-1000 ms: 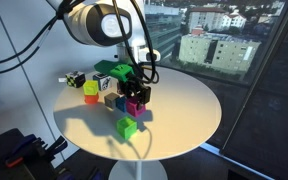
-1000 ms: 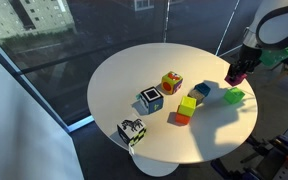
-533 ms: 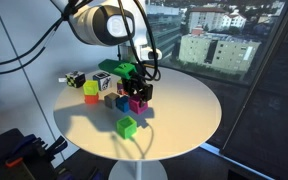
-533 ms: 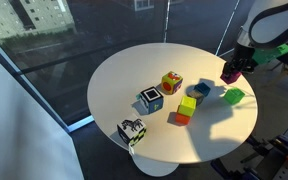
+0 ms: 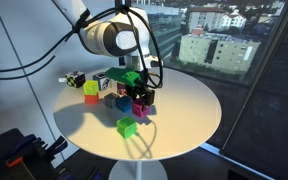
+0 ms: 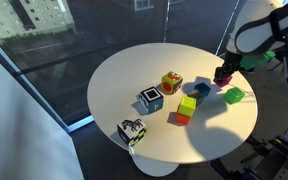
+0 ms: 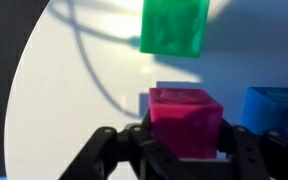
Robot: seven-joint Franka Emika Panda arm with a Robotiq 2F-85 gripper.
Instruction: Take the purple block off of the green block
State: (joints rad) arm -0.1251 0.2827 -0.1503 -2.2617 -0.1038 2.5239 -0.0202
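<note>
My gripper (image 7: 184, 150) is shut on the purple block (image 7: 184, 120), a plain magenta cube held between both fingers. In both exterior views the gripper (image 5: 141, 100) (image 6: 222, 76) holds it low over the round white table (image 6: 134, 70), beside the dark blue block (image 6: 202, 90). I cannot tell whether the purple block touches the table. The green block (image 5: 127, 126) (image 6: 234, 96) (image 7: 174, 25) stands alone on the table, apart from the gripper, with nothing on top of it.
The dark blue block (image 7: 279, 110) sits just to one side of the purple one. A yellow-green block joined to an orange one (image 6: 187, 107) and three patterned cubes (image 6: 171, 82) (image 6: 150, 100) (image 6: 132, 131) stand further across the table. The table edge runs close past the green block.
The gripper has carried the purple block away from the green block towards the dark blue block and lowered it. The green block has stayed where it was.
</note>
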